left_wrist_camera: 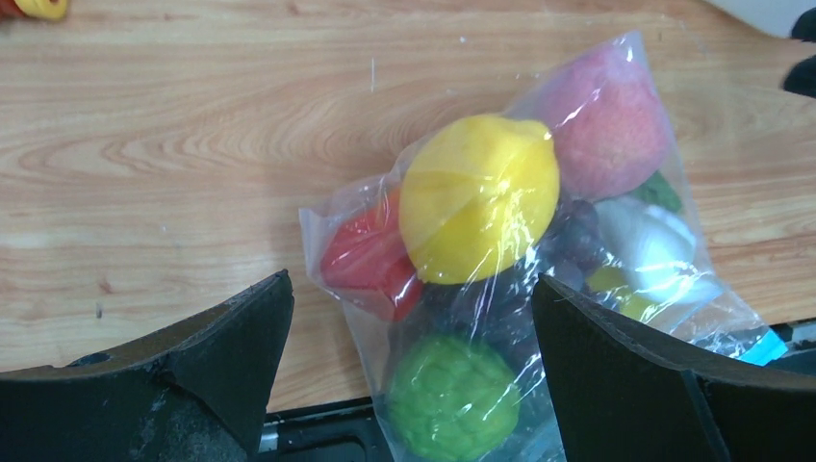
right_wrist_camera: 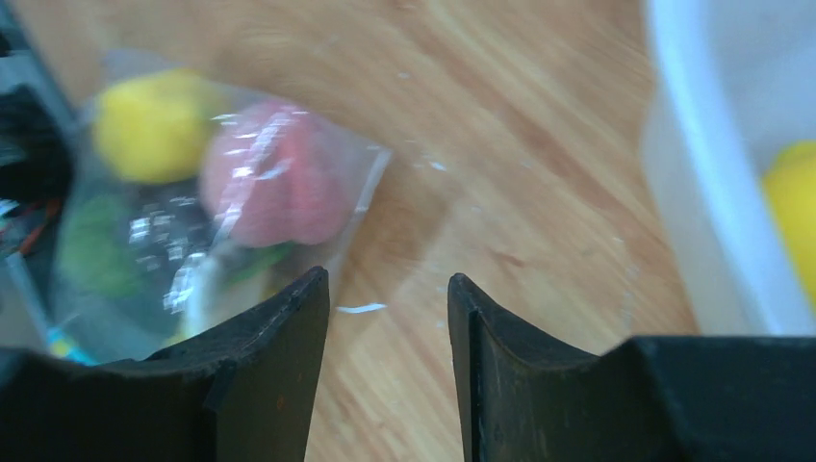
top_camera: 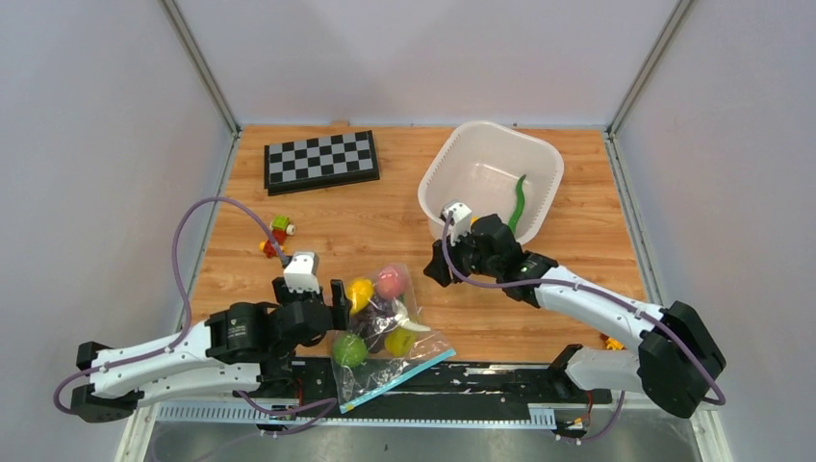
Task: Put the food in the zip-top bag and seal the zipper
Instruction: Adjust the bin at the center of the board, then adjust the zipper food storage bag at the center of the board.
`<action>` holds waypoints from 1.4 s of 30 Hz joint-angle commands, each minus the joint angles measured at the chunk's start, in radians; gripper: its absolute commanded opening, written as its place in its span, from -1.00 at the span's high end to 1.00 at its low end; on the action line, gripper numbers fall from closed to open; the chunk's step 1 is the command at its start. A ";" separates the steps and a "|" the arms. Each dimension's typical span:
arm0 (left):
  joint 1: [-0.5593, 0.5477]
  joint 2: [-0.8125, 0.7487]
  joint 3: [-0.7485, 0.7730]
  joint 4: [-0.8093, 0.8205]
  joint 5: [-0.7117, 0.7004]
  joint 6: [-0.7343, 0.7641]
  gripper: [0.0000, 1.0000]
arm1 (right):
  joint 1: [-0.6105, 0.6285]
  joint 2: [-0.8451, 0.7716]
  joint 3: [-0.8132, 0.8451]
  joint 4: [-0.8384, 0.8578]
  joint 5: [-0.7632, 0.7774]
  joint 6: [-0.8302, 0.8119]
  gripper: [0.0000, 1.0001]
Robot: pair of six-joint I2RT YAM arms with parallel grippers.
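Note:
The zip-top bag [top_camera: 390,327] lies at the near middle of the table. It holds a yellow lemon [left_wrist_camera: 478,197], pink peach [left_wrist_camera: 606,120], red strawberry [left_wrist_camera: 366,255], green lime [left_wrist_camera: 452,395] and purple grapes [left_wrist_camera: 577,236]. Its teal zipper [top_camera: 399,378] runs along the near edge; I cannot tell whether it is closed. My left gripper [left_wrist_camera: 412,287] is open, its fingers either side of the bag's lime end. My right gripper [right_wrist_camera: 389,281] is open and empty, above bare wood right of the bag [right_wrist_camera: 221,192]. A green chili [top_camera: 520,204] lies in the basket.
The white basket [top_camera: 452,159] stands at the back right; a yellow fruit [right_wrist_camera: 794,212] shows inside it in the right wrist view. A chessboard [top_camera: 320,161] lies at the back left. Toy blocks [top_camera: 277,234] sit left of centre. A small yellow thing [top_camera: 613,340] lies by the right arm.

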 commanded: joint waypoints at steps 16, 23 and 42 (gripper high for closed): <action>0.002 -0.025 -0.219 0.238 0.153 -0.075 -0.92 | 0.140 0.261 0.241 -0.163 -0.351 -0.164 0.05; 0.024 0.038 -0.183 0.423 0.126 0.165 -0.83 | 0.144 0.308 0.266 -0.105 -0.336 -0.125 0.62; 0.441 0.317 -0.015 0.664 0.367 0.520 -0.94 | 0.037 0.206 0.281 -0.059 -0.046 -0.087 0.68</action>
